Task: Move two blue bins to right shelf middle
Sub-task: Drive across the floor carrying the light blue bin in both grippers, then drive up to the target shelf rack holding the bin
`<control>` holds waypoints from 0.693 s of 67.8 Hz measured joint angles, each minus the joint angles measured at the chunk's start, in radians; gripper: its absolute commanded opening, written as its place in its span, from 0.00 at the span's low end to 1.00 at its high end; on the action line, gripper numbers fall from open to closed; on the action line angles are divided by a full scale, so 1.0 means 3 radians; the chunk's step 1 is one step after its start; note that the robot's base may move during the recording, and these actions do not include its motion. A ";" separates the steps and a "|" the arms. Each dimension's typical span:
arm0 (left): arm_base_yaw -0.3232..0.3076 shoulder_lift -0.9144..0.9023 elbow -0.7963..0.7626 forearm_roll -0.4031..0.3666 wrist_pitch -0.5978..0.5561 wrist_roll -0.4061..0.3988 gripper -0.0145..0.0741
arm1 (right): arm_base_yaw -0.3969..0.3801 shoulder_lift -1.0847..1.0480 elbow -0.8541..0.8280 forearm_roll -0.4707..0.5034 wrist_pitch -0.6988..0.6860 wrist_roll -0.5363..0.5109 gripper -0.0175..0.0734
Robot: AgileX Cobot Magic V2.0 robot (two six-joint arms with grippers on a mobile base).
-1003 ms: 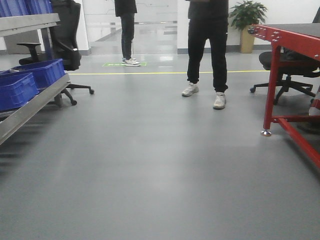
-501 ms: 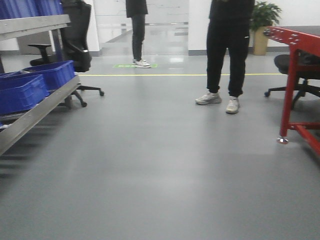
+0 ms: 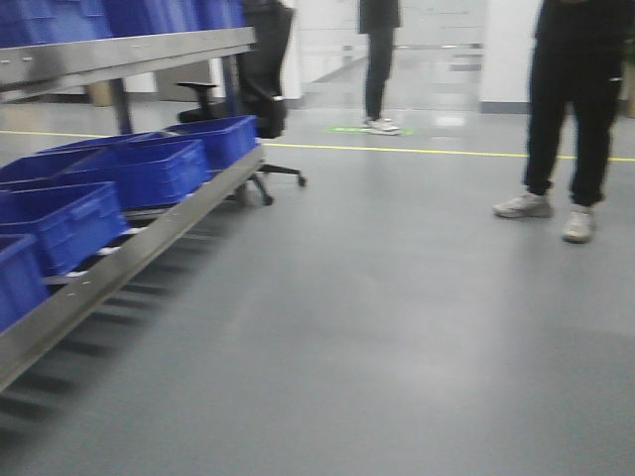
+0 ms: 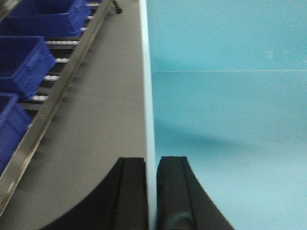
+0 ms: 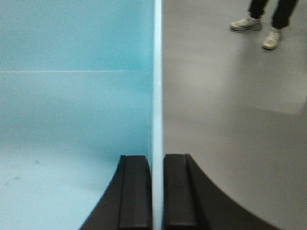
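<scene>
A pale sky-blue bin (image 4: 225, 96) fills the right of the left wrist view, and its inside (image 5: 72, 96) fills the left of the right wrist view. My left gripper (image 4: 151, 160) is shut on the bin's left wall rim, one finger inside and one outside. Over on the opposite wall, my right gripper (image 5: 157, 158) is shut on the rim the same way. The bin hangs above the grey floor. Only one pale bin interior shows. I cannot pick out the right shelf middle in these views, and the front view shows neither the bin nor the grippers.
A steel rack (image 3: 129, 268) with sloping roller levels runs along the left, holding several dark blue crates (image 3: 149, 169), also seen as crates (image 4: 29, 62) beside the bin. A black office chair (image 3: 260, 89) stands behind it. One person's legs (image 3: 561, 119) are at the right, another person (image 3: 379, 59) farther back.
The front view has swung left: the rack now takes up much more of the left side, the red table has left the frame, and the near person has shifted to the right edge.
</scene>
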 measured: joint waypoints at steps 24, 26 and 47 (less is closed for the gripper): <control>0.0000 0.0000 0.0000 0.0006 0.0000 0.0000 0.04 | 0.0000 0.0000 0.0000 0.0000 0.0000 0.0000 0.01; 0.0000 0.0000 0.0000 0.0006 0.0000 0.0000 0.04 | 0.0000 0.0000 0.0000 0.0000 0.0000 0.0000 0.01; 0.0000 0.0000 0.0000 0.0006 0.0000 0.0000 0.04 | 0.0000 0.0000 0.0000 0.0000 0.0000 0.0000 0.01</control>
